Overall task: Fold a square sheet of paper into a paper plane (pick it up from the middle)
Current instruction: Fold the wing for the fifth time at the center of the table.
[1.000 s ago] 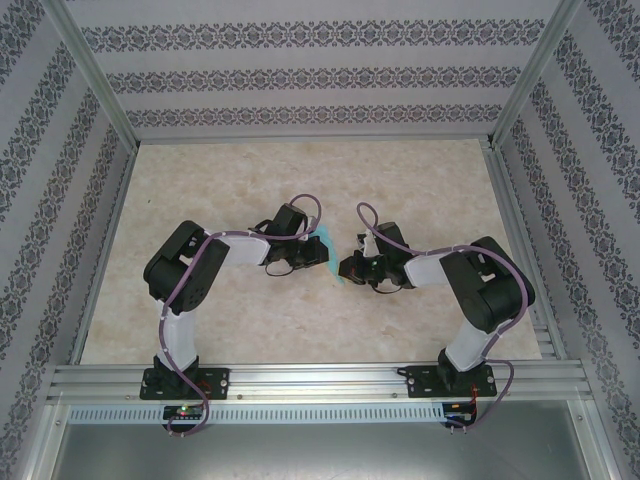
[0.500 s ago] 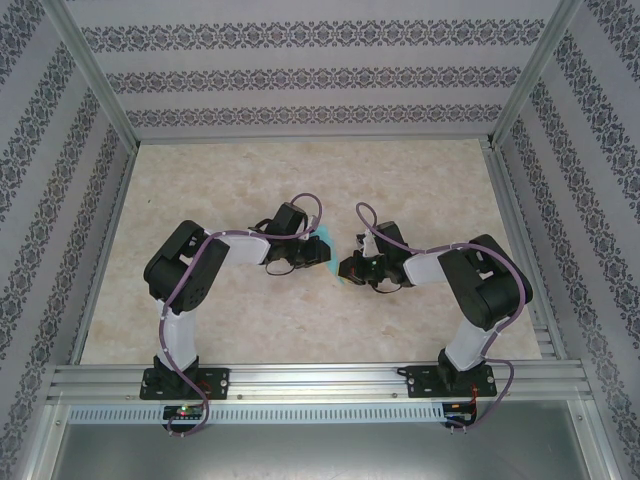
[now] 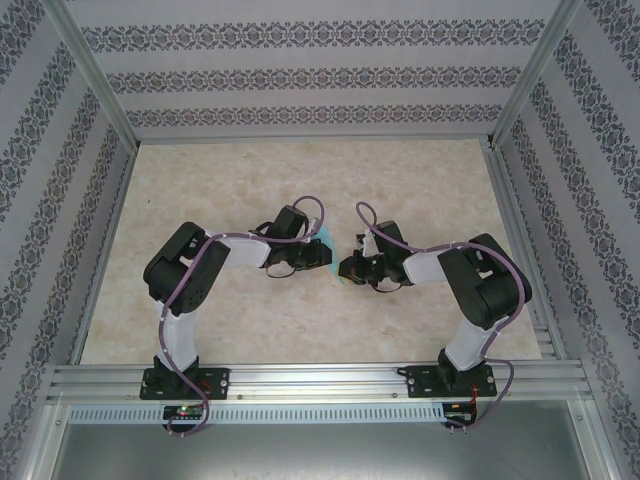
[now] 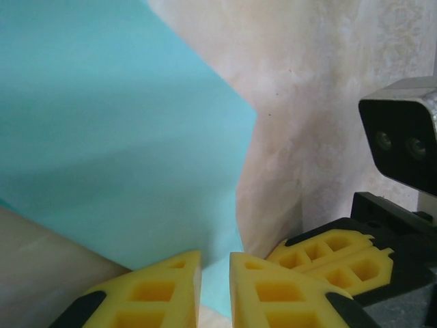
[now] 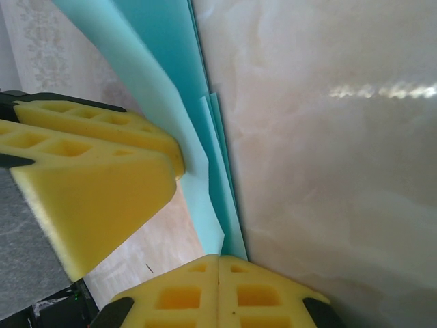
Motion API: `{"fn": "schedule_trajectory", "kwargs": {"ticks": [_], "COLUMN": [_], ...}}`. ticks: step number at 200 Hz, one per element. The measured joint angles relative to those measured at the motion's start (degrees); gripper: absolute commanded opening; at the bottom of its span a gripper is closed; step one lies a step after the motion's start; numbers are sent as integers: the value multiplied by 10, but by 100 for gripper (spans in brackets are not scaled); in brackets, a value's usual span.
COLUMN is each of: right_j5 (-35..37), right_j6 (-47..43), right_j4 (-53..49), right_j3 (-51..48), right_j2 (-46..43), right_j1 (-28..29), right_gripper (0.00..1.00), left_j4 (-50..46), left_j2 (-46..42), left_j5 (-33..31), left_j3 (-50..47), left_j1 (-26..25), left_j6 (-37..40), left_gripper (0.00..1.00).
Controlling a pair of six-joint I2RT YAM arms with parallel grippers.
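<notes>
Both pincers meeting mid-surface (image 3: 230, 170) over the teal paper (image 3: 330, 262). Right pincer (image 5: 218, 263) pressed together, pinching the folded edge to hold the layers. Left pincer (image 4: 216, 273) nearly together on the sheet's lower edge, seemingly closing to steady the fold.

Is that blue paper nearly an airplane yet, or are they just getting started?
Partly there. The teal paper already shows layered folded edges and is on the table, but no dart shape is visible yet. The right gripper pinches it and the left gripper is still closing on it. The rest of the folding looks still to come.
</notes>
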Motion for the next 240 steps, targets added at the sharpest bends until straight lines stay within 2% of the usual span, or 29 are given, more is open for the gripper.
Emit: {"fn": "schedule_trajectory", "kwargs": {"ticks": [57,142,173,200,219,240], "right_j5": [4,16,17,53,87,103], "right_j6": [-3,-12,-17,-26,-39,-50], "right_j4": [-12,-36,-45,-112,-162,-184], "right_j3": [1,-13,-9,-7,8,38], "right_j2": [-10,-29,-33,-82,-124,-132], "right_j1": [0,0,2,11,25,47], "right_gripper": [12,8,16,20,20,17], "left_j4": [-85,-100,-102,-104,-106,-110], "left_j2": [10,14,14,15,16,16], "left_j5": [-38,-46,-46,-46,-46,-46], "left_j3": [45,53,54,56,57,60], "left_j1": [-8,-10,-10,-10,-10,-10], "left_j6": [3,2,2,2,2,2], "left_gripper": [14,14,14,14,14,14]}}
